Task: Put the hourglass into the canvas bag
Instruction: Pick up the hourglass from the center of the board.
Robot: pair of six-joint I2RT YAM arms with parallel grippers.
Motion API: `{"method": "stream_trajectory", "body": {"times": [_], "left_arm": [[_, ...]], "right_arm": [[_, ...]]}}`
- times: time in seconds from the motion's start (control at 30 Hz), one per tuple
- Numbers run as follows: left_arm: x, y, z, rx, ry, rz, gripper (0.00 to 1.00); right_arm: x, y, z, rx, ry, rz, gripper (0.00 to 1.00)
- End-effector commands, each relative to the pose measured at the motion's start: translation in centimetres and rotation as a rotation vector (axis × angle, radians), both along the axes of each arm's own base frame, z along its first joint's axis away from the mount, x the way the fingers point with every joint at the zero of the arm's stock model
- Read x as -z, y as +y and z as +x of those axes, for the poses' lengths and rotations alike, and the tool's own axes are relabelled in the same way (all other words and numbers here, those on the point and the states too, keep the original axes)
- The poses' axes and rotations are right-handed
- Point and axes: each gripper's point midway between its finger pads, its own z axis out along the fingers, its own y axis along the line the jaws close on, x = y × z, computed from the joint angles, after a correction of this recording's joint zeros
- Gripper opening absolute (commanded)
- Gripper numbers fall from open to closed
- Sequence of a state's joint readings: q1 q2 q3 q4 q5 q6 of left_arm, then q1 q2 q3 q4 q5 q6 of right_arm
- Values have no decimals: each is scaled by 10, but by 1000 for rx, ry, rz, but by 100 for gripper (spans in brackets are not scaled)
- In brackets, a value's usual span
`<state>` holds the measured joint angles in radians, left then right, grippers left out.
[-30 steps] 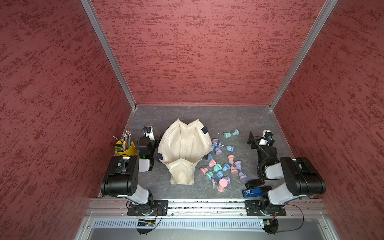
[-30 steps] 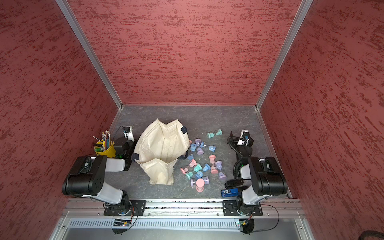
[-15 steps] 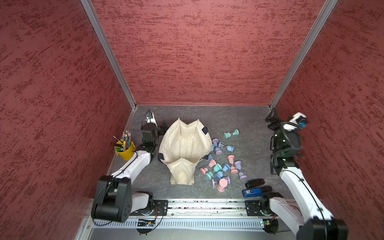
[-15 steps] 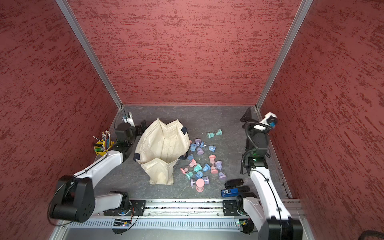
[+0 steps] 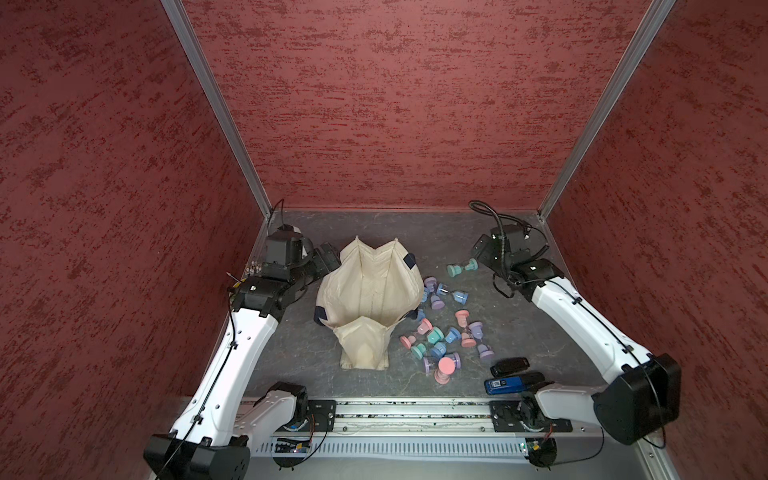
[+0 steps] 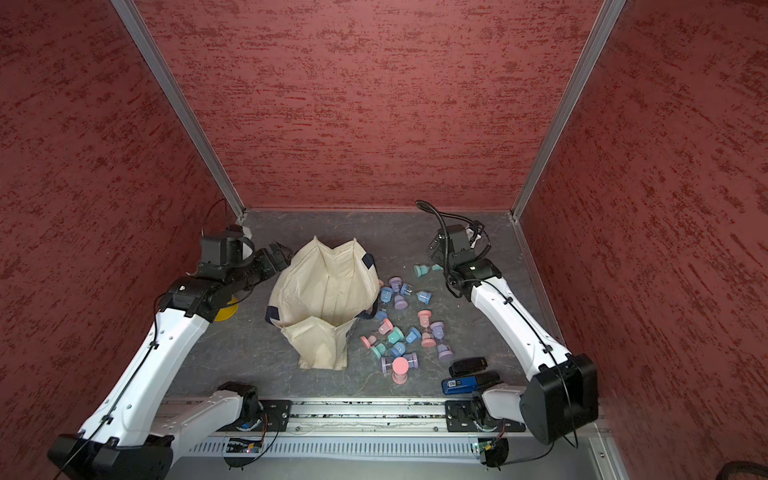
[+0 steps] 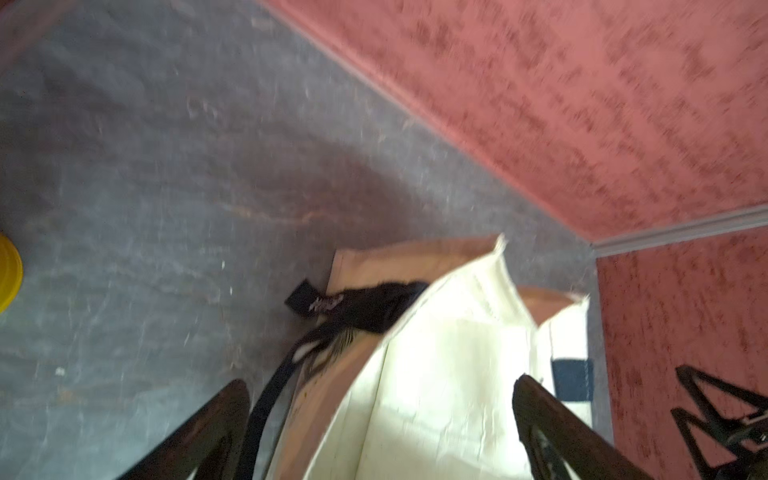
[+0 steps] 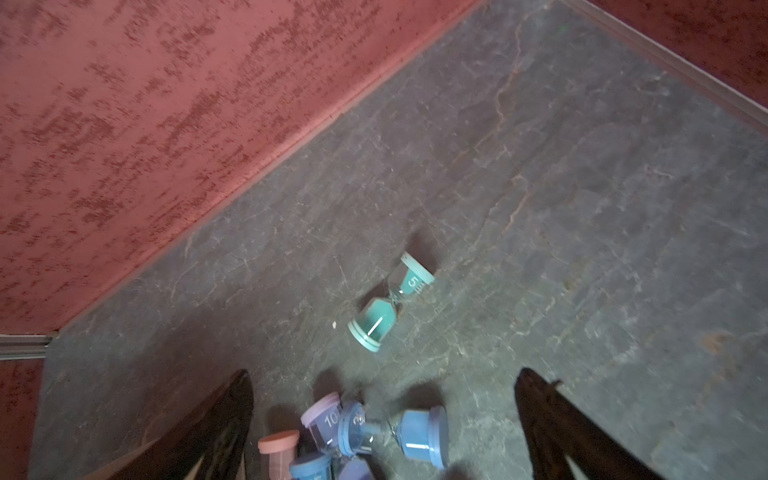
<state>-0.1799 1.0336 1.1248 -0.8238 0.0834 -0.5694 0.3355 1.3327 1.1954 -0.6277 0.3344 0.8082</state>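
Note:
The cream canvas bag [image 5: 368, 291] [image 6: 324, 291] stands open in the middle of the floor, with navy strap ends at its rim. Several small hourglasses, pink, blue, purple and teal, lie scattered to its right. One teal hourglass [image 5: 461, 268] [image 8: 390, 303] lies apart at the back. My left gripper [image 5: 328, 257] [image 7: 380, 399] is open at the bag's left rim, and the bag's cloth [image 7: 436, 374] shows between its fingers. My right gripper [image 5: 484, 249] [image 8: 384, 380] hangs open above the floor near the teal hourglass and holds nothing.
A yellow pencil cup [image 6: 226, 311] [image 7: 8, 270] stands by the left wall, mostly hidden under my left arm. A black device [image 5: 509, 365] and a blue one [image 5: 503, 384] lie at the front right. Red walls close in three sides.
Both arms have unfolded from near their bases and reached toward the back. The left gripper came to the bag's left rim, the right one to the teal hourglass. Bag and hourglasses have not moved.

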Motion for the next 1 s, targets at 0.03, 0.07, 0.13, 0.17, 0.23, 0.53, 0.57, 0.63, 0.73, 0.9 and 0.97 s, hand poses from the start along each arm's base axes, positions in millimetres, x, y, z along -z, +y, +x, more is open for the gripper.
{"method": "stream_trajectory", "body": {"times": [0.03, 0.07, 0.13, 0.17, 0.23, 0.53, 0.57, 0.63, 0.73, 0.9, 0.97], "left_arm": [[24, -10, -30, 98, 128, -22, 100], [24, -12, -30, 109, 133, -36, 100], [24, -11, -29, 111, 143, -57, 100], [23, -11, -28, 120, 141, -66, 100], [24, -10, -26, 122, 143, -71, 100], [46, -7, -18, 128, 180, -107, 92], [49, -6, -15, 120, 181, -129, 88], [52, -4, -10, 110, 184, -162, 81], [52, -6, -5, 117, 177, -185, 70], [53, -14, -8, 141, 173, -220, 56], [55, -16, -11, 149, 181, -213, 55]], "right_arm": [[-6, -4, 0, 50, 61, 4, 99], [1, 0, 7, 45, 84, 17, 99], [17, 7, 21, 38, 163, 5, 94], [26, 10, 28, 40, 200, -1, 91], [39, 15, 38, 46, 232, 2, 87], [72, 37, 65, 3, 260, 56, 84], [74, 36, 66, 6, 260, 55, 84], [78, 37, 70, 12, 261, 55, 84], [92, 37, 75, 25, 285, 61, 83], [113, 38, 80, 59, 316, 108, 78], [121, 39, 80, 77, 331, 122, 75]]}}
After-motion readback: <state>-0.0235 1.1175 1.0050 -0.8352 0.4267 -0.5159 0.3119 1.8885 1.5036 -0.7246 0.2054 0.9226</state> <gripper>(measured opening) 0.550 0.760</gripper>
